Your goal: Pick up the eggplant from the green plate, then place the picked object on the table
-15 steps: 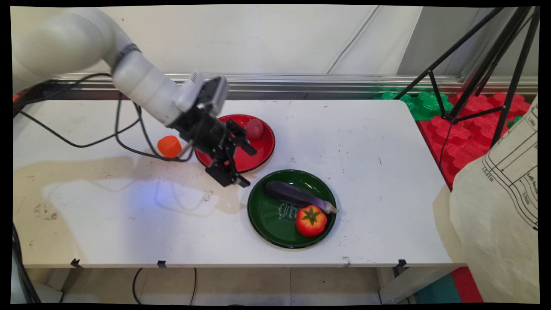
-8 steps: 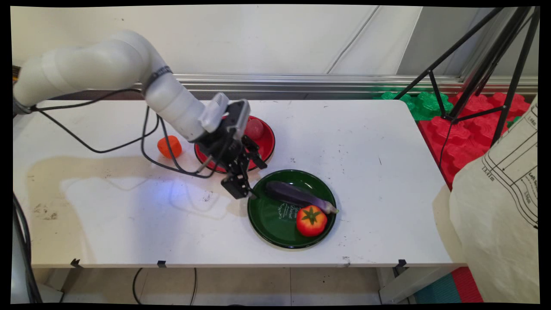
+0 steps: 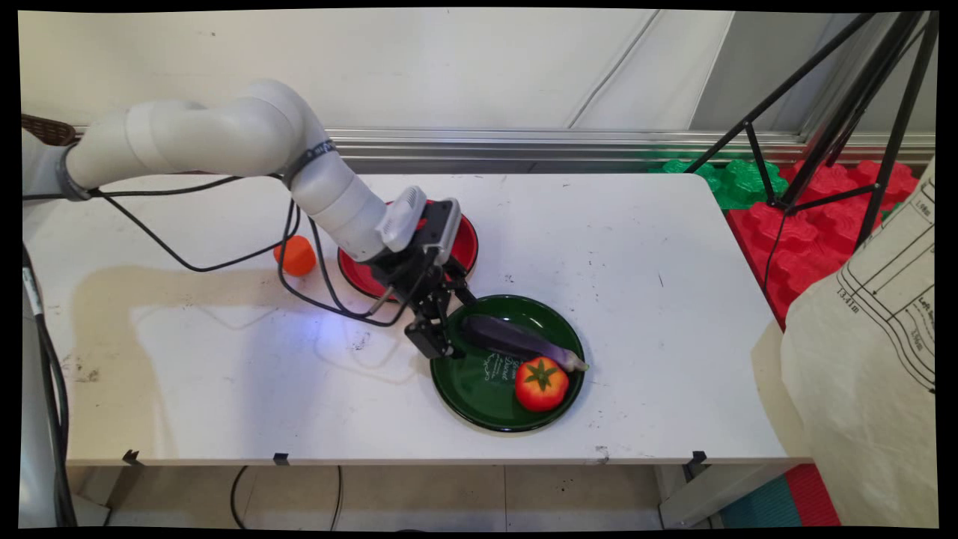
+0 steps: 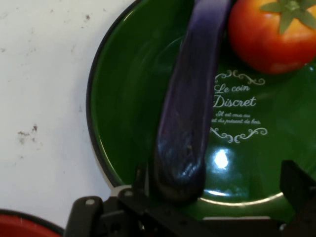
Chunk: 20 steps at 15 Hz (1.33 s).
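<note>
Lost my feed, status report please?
Claw open at blunt end of long purple eggplant. Eggplant on round green plate beside red tomato. Nothing between.

Soft, even light fills the room from overhead, and the white table point(image 3: 599, 247) looks bright without harsh glare. The arm point(image 3: 224, 142) throws a broad, pale tan shadow across the table's left half. Straight lines bow a little toward the main view's edges. Up close, a small white highlight gleams on the green plate point(image 4: 128, 98), the eggplant point(image 4: 190, 113) shows a dull sheen, and its nearest end goes soft.
</note>
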Each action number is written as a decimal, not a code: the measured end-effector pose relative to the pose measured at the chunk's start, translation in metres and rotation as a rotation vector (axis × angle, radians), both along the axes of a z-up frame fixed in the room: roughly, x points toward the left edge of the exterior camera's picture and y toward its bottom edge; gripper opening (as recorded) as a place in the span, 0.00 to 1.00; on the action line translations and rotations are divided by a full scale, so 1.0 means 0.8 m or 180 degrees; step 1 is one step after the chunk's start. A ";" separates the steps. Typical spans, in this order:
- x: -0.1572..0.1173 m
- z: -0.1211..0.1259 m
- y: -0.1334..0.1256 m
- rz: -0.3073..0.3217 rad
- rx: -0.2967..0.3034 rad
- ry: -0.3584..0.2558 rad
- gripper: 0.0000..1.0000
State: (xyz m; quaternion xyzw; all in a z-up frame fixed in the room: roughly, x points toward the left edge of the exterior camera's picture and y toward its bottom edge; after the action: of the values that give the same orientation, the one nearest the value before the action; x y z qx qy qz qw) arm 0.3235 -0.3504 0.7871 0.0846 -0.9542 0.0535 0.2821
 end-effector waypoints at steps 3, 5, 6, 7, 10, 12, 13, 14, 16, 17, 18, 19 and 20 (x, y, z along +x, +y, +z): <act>-0.007 -0.009 -0.004 -0.0023 -0.0006 -0.0028 1.00; -0.010 -0.014 -0.006 -0.0035 -0.0010 -0.0041 1.00; -0.011 -0.016 -0.006 -0.0039 -0.0012 -0.0047 1.00; -0.013 -0.018 -0.007 -0.0046 -0.0016 -0.0052 1.00; -0.017 -0.021 -0.009 -0.0060 -0.0036 -0.0061 1.00; -0.019 -0.023 -0.010 -0.0070 -0.0055 -0.0063 0.00; -0.019 -0.023 -0.010 -0.0072 -0.0059 -0.0063 0.00; -0.020 -0.023 -0.011 -0.0075 -0.0067 -0.0062 0.00; -0.020 -0.024 -0.010 -0.0074 -0.0079 -0.0064 0.00; -0.020 -0.024 -0.010 -0.0075 -0.0083 -0.0067 0.00; -0.020 -0.024 -0.009 -0.0073 -0.0088 -0.0069 0.00; -0.020 -0.023 -0.009 -0.0071 -0.0090 -0.0068 0.00; -0.019 -0.023 -0.008 -0.0055 -0.0089 -0.0063 0.00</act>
State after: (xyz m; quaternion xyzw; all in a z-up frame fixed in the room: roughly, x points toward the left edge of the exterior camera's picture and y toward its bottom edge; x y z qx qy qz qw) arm 0.3087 -0.3568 0.7689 0.0719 -0.9568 0.0652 0.2742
